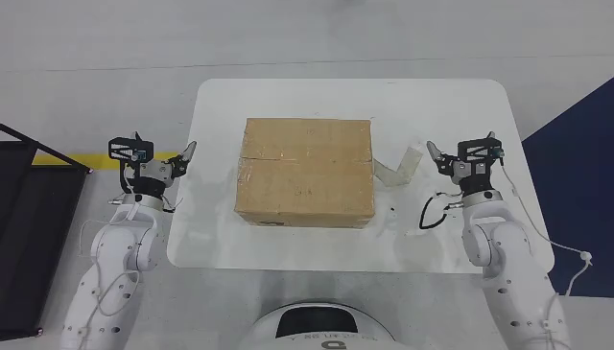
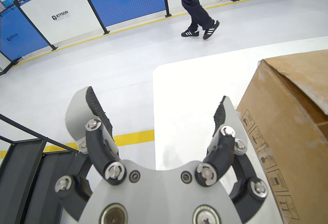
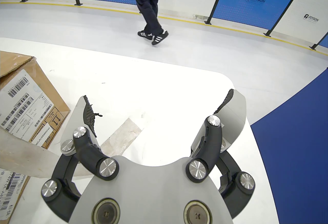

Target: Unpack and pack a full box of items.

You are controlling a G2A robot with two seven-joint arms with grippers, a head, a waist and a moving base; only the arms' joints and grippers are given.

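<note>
Found left gripper [image 2: 156, 93] spread wide, empty, mid-left in top view at table [image 1: 460, 110] edge. Found right gripper [image 3: 158, 94] equally wide, empty, mid-right. Noted ribbed black pads [image 2: 98, 109] on smooth grey fingers. Observed brown cardboard box [image 1: 305, 170] at centre of white round-cornered table, flaps down; barcode labels and handling symbols on sides. Noted pale tape strip [image 1: 403, 166] just right of box.

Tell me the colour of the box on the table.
Plain brown cardboard; the box shows best in the top view.
</note>
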